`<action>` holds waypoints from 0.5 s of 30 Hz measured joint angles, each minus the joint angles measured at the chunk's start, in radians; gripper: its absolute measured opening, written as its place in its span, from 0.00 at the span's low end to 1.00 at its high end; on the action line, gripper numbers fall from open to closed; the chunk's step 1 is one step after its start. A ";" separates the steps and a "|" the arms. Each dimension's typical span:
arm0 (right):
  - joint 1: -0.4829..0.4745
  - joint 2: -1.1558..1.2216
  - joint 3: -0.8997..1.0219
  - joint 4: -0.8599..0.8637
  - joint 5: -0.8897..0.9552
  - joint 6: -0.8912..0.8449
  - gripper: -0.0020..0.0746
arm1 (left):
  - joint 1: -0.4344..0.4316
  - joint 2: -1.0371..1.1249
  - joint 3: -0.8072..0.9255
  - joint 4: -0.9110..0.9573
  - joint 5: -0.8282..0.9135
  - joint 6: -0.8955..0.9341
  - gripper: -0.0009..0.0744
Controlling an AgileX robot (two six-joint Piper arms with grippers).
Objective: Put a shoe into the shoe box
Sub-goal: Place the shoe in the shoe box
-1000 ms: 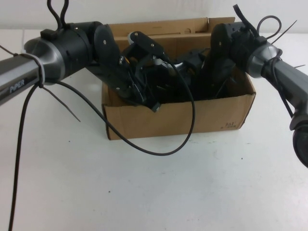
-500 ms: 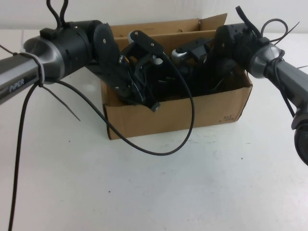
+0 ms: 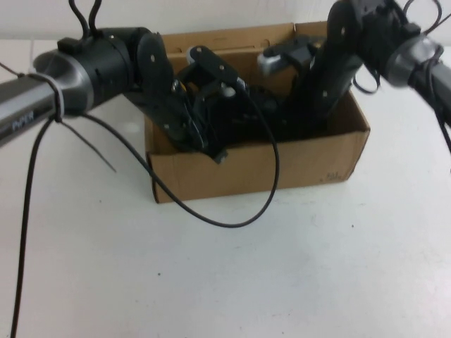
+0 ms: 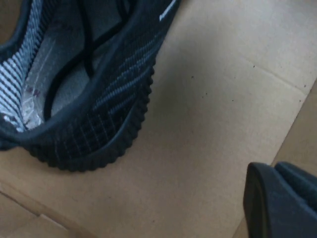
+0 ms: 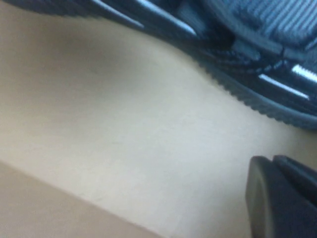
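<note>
The brown cardboard shoe box (image 3: 296, 165) stands open at the back middle of the table. The black knit shoe (image 3: 262, 113) lies inside it on the floor, held by neither gripper. My left gripper (image 3: 215, 144) reaches down into the box's left part. In the left wrist view its fingers (image 4: 275, 173) lie together and empty, apart from the shoe's heel opening (image 4: 74, 84). My right gripper (image 3: 310, 116) reaches into the right part. Its fingers (image 5: 273, 163) lie together and empty beside the shoe's ridged sole (image 5: 257, 96) with white dashes.
A black cable (image 3: 232, 211) from the left arm loops down over the box's front wall onto the white table (image 3: 225, 282). The box's back flap (image 3: 232, 35) stands upright behind both arms.
My right arm has risen and swung back, its wrist now higher above the box. The box has shifted slightly left. My left arm has barely moved.
</note>
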 joint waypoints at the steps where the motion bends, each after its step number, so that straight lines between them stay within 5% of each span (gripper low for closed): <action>1: 0.000 -0.011 0.000 0.016 0.005 -0.004 0.01 | 0.000 0.000 0.000 0.007 0.000 0.000 0.01; 15: -0.002 -0.133 0.191 0.002 0.009 0.000 0.00 | 0.042 0.000 0.000 0.035 0.035 -0.020 0.01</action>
